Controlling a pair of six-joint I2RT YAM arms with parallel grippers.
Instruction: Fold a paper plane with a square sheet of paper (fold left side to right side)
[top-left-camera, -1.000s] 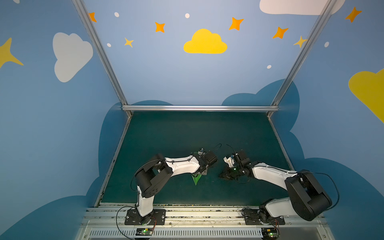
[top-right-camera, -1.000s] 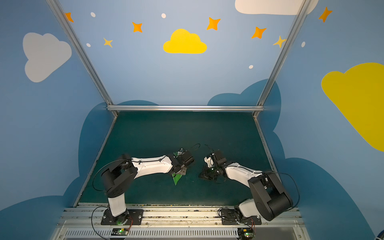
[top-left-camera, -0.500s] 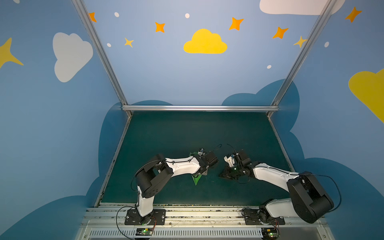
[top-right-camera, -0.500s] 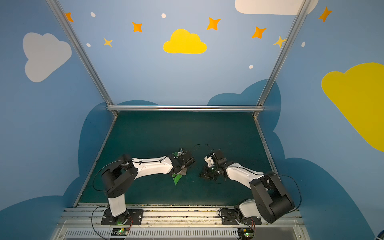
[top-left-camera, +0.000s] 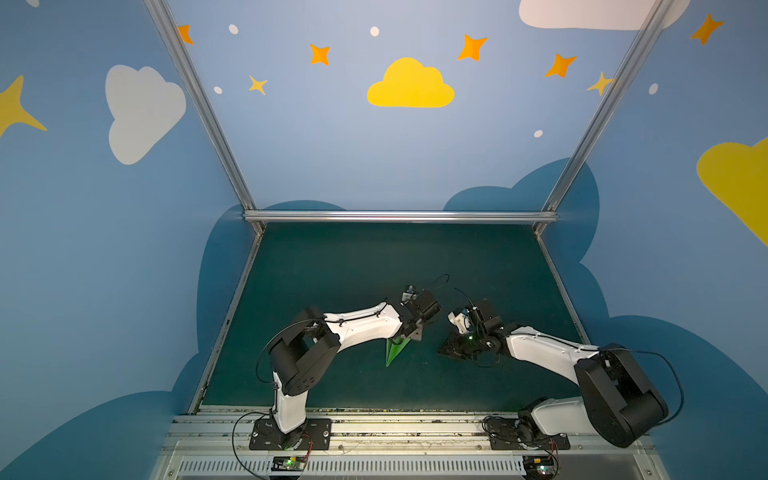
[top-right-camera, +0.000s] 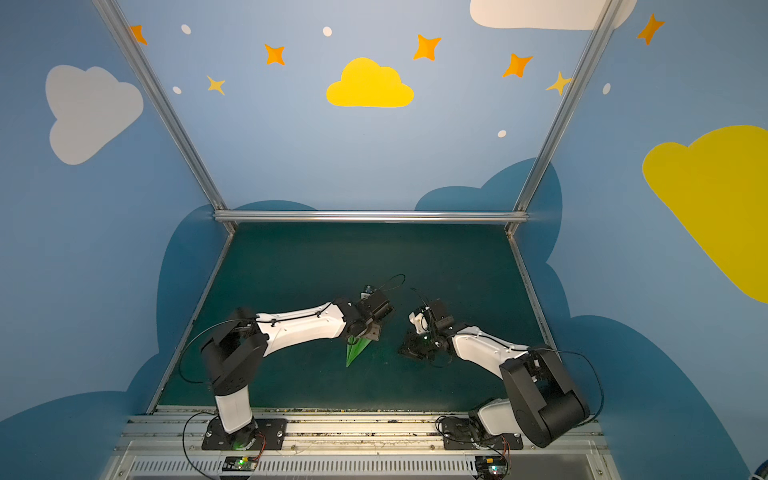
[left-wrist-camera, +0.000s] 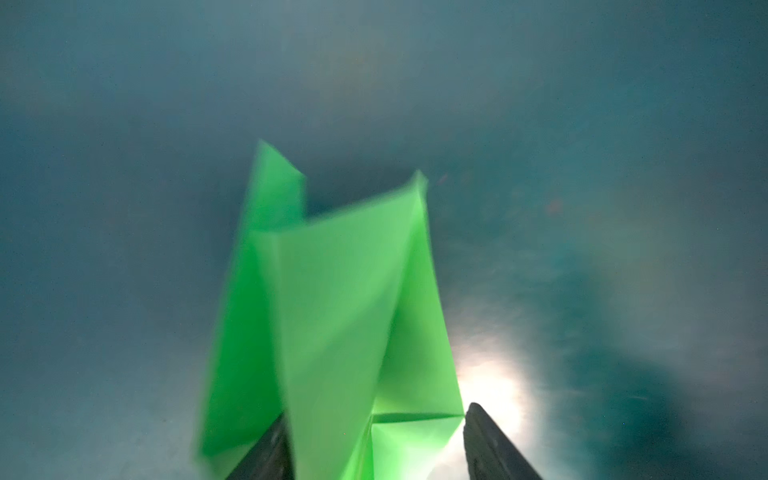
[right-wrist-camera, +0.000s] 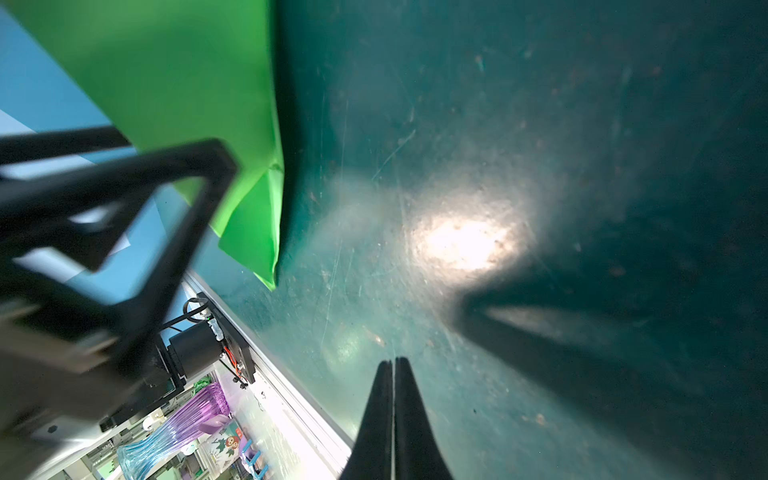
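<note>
Where the paper plane (top-left-camera: 392, 353) lies: on the dark green bench (top-left-camera: 374, 266), a little left of the middle and nearer the front edge than the back. Both top views show it (top-right-camera: 355, 353) as bright green, slim and pointed.
Plane's heading: the sharp tip points toward the front edge, where the arm bases stand. The wide end sits under the left gripper (top-left-camera: 415, 336).
Plane's folds: in the left wrist view the paper plane (left-wrist-camera: 332, 299) shows creased wings rising on either side of a middle ridge. That picture is blurred, so I cannot tell whether the wide end is lifted off the bench.
Left jaws: apart, with the plane's wide end between them. One finger (left-wrist-camera: 490, 444) stands just clear of the paper's edge, and the other is partly covered by a wing, so contact there cannot be told.
Right jaws: pressed together with nothing between them. The right gripper (right-wrist-camera: 392, 361) is low over bare bench, beside a bright patch of light.
Right gripper's place: in both top views it (top-left-camera: 444, 352) is to the right of the plane, near it but apart from it and from the left gripper.
Seen from the right wrist: one green wing (right-wrist-camera: 187, 83) fills a corner, with the left gripper's black finger frame in front of it.
</note>
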